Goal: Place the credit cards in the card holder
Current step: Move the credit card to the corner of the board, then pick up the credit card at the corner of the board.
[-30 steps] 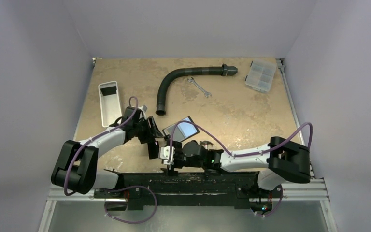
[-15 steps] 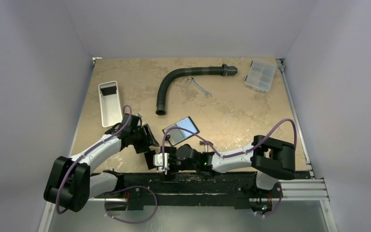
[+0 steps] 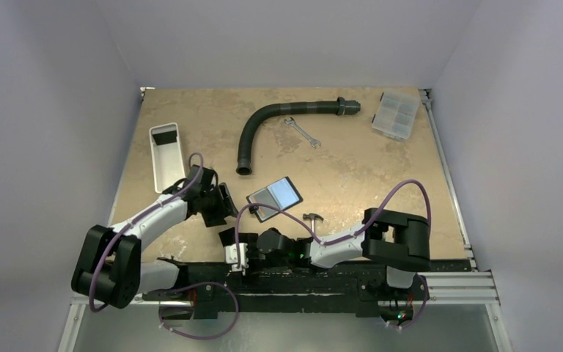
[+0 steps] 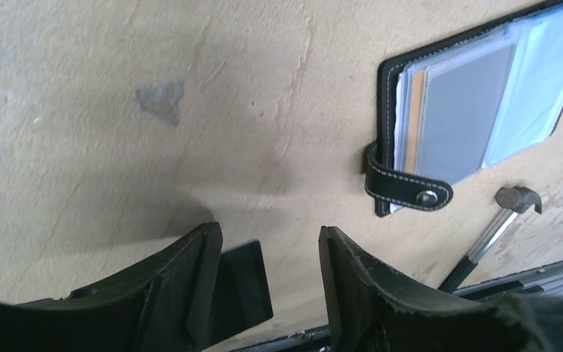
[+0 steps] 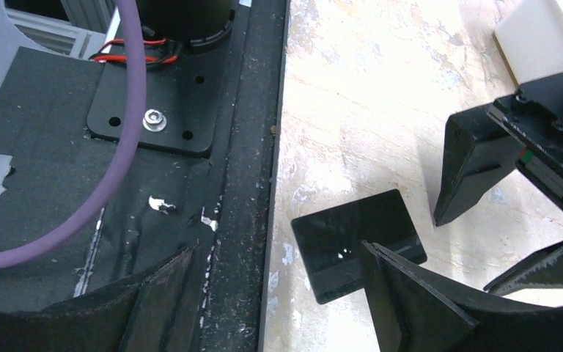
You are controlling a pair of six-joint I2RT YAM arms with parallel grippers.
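The card (image 5: 358, 242) lies flat on the table (image 5: 381, 88), one edge just beside the black rail (image 5: 253, 183) at the near side. The right claw (image 5: 278, 253) hovers over it, jaws wide, gripping nothing. The left claw (image 4: 271, 242), close by, is open and empty too. The holder (image 3: 274, 196) lies open farther in — a hammer (image 4: 487, 235) near its strap.

Setting: a robot test cell in a lab, not a home or a shop. Plain pale walls (image 3: 59, 110) box in a worn, scuffed tan tabletop (image 3: 366, 176) on three sides. Along the bottom of the frame a black mounting rail (image 3: 300, 277) on aluminium framing (image 3: 469, 282) carries two white-and-black arms (image 3: 154, 214) trailing purple cables (image 3: 409, 180). Loose props lie across the top of the frame: corrugated black hose (image 3: 300, 107), wrench (image 3: 302, 132), clear compartment box (image 3: 396, 115) and, at upper left, a white tray (image 3: 166, 158).
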